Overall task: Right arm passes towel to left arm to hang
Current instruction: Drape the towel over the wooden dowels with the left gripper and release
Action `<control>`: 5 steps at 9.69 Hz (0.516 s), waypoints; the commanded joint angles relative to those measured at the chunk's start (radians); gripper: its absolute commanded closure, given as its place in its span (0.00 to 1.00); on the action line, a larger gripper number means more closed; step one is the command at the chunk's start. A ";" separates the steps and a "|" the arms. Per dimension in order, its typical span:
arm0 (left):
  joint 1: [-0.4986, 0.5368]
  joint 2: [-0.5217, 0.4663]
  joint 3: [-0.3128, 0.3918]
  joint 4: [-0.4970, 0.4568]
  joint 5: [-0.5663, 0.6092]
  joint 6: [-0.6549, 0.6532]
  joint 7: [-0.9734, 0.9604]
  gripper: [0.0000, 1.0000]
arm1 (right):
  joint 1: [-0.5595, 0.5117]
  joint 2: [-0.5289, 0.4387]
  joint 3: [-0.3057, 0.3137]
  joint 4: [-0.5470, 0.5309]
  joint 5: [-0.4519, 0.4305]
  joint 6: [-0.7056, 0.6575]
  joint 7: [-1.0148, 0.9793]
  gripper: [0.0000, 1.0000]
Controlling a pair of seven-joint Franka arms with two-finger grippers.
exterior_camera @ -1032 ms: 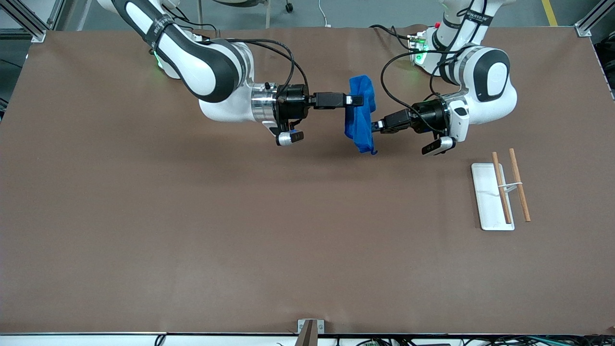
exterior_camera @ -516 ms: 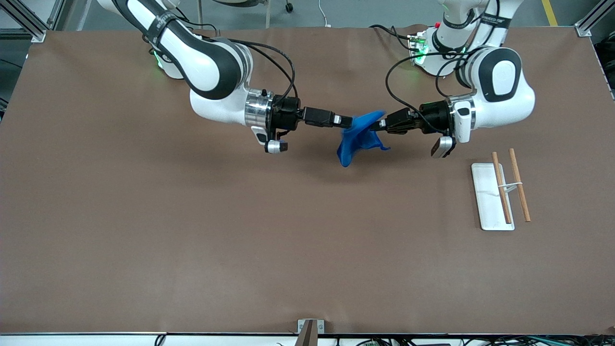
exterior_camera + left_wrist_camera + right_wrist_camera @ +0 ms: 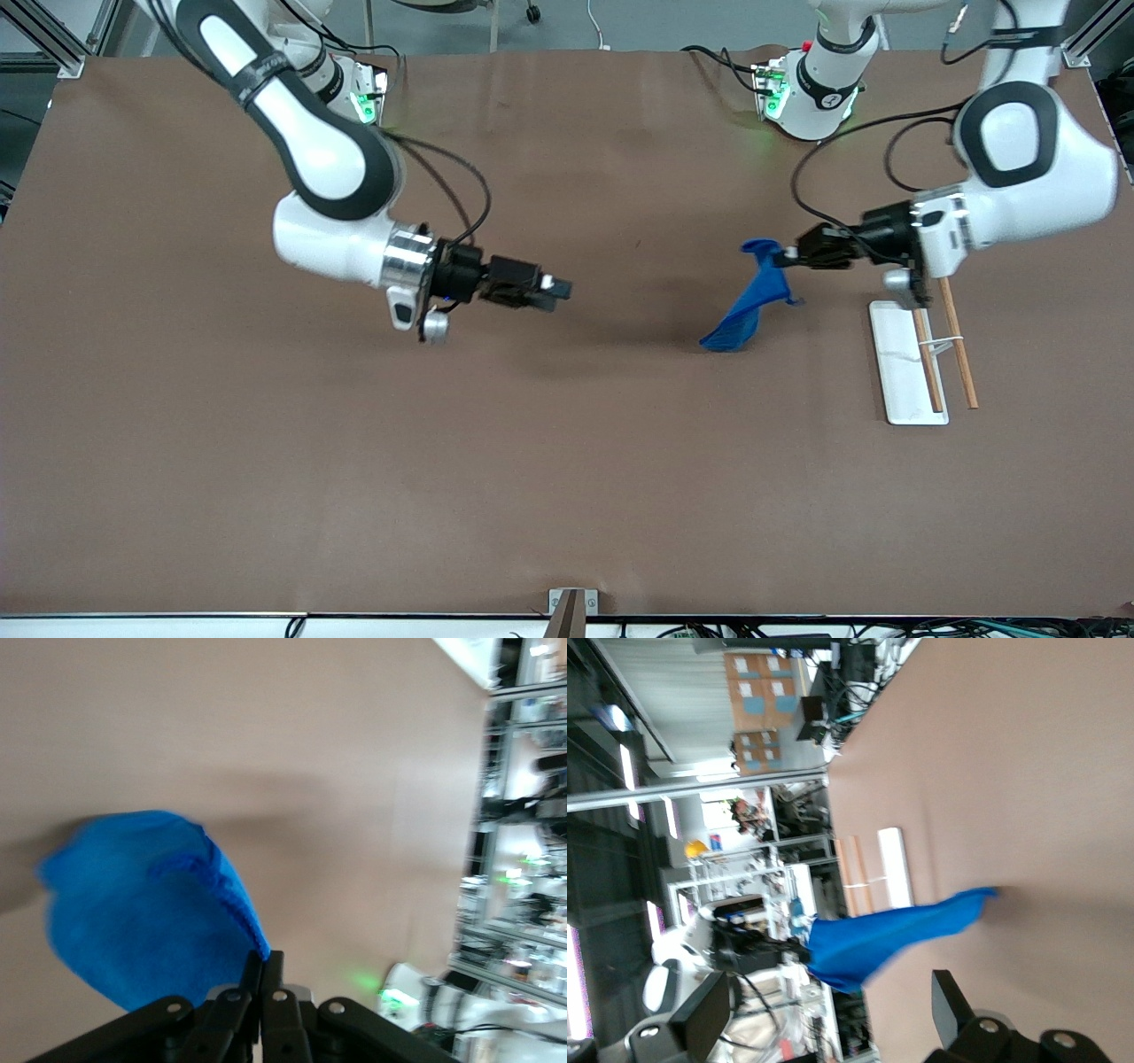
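Note:
The blue towel point(image 3: 749, 299) hangs from my left gripper point(image 3: 783, 257), which is shut on its upper corner, over the table beside the rack. In the left wrist view the towel point(image 3: 142, 904) droops from the closed fingertips point(image 3: 263, 964). My right gripper point(image 3: 560, 291) is open and empty over the middle of the table, apart from the towel. In the right wrist view its fingers point(image 3: 700, 1014) stand wide apart, and the towel point(image 3: 895, 930) shows farther off, held by the left gripper.
A white flat base point(image 3: 902, 363) with two wooden rods point(image 3: 959, 341) lies toward the left arm's end of the table, just under the left wrist. The brown table point(image 3: 567, 478) stretches wide toward the front camera.
The right gripper let go of the towel and drew back toward its own end. The left gripper carried the towel toward the wooden rack.

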 commanded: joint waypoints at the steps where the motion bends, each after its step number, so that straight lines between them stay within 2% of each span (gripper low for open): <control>1: -0.001 0.027 0.161 0.033 0.158 -0.069 0.017 1.00 | -0.005 -0.019 -0.151 -0.012 -0.202 -0.166 0.008 0.00; 2: 0.001 0.050 0.206 0.056 0.186 -0.070 0.014 1.00 | -0.005 -0.019 -0.237 0.003 -0.349 -0.266 0.008 0.00; 3: 0.001 0.101 0.261 0.102 0.217 -0.071 0.008 1.00 | -0.003 -0.022 -0.291 0.021 -0.485 -0.346 0.043 0.00; 5: 0.006 0.199 0.405 0.250 0.265 -0.074 0.032 1.00 | -0.005 -0.041 -0.397 0.060 -0.745 -0.472 0.126 0.00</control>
